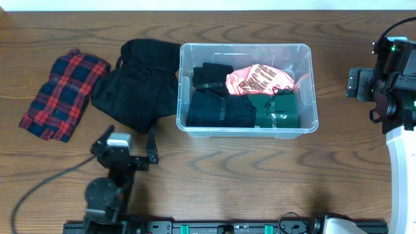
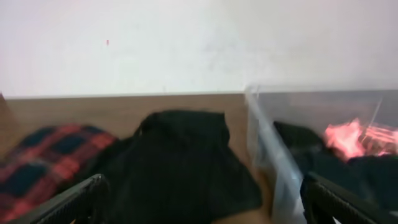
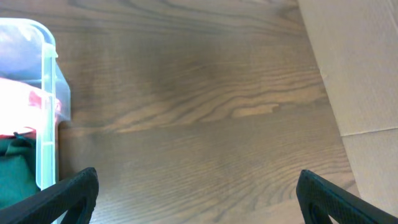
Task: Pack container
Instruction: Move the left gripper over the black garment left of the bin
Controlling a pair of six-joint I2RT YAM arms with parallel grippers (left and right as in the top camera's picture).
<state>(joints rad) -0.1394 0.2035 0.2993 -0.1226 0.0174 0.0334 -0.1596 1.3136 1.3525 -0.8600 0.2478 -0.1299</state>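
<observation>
We see the container (image 1: 244,46) on the table (image 1: 260,182), a little toward one o'clock of its middle. It holds folded black clothes (image 1: 218,107), a pink garment (image 1: 260,79) and a green one (image 1: 278,110). At its nine o'clock a black garment (image 1: 140,81) lies just beside the wall, with a plaid shirt (image 1: 64,94) farther out. Our left gripper (image 2: 204,182), at the bin's seven o'clock, has its fingers spread wide and empty. Our right gripper (image 3: 198,177), at three o'clock, is likewise wide apart and holds nothing.

Left in my overhead view, a red-and-navy plaid shirt (image 1: 64,95) lies flat on the wooden table (image 1: 227,175), a crumpled black garment (image 1: 138,83) just right of it.
</observation>
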